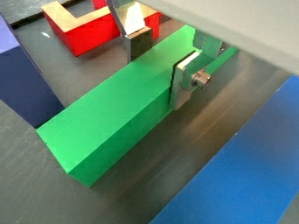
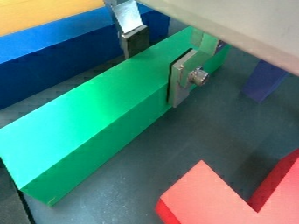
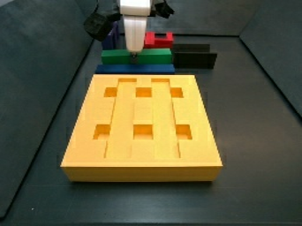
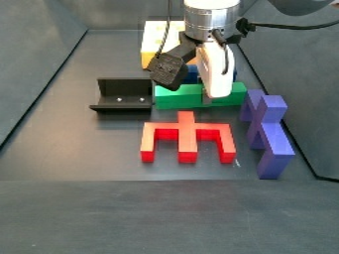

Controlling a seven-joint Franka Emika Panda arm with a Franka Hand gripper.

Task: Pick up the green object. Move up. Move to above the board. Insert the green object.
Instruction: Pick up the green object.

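1. The gripper (image 1: 163, 54) is down on the green object (image 1: 122, 109), one silver finger (image 1: 187, 77) pressed against one long side and the other finger against the opposite side: it is clamped across the bar's width, near the middle.
2. In a wrist view the same grip shows again: gripper (image 2: 158, 57) straddling the green object (image 2: 100, 127), which runs long and flat over the dark floor.
3. In a side view the green object (image 3: 136, 62) lies just behind the far edge of the board (image 3: 143, 124), crosswise to it, with the gripper (image 3: 134, 55) standing upright over it.
4. The board lies flat, and its six square recesses hold nothing; the grooves between them are bare too.
5. From the opposite side, the green object (image 4: 199, 97) sits between the red notched block (image 4: 188, 138) in front and the board (image 4: 159, 34) behind, with the gripper (image 4: 215, 87) on it.
6. The fixture (image 4: 122, 96) stands just beside the bar's end, and a purple block (image 4: 267, 134) lies near the red one.
7. A blue bar (image 2: 52, 54) lies right alongside the green object.
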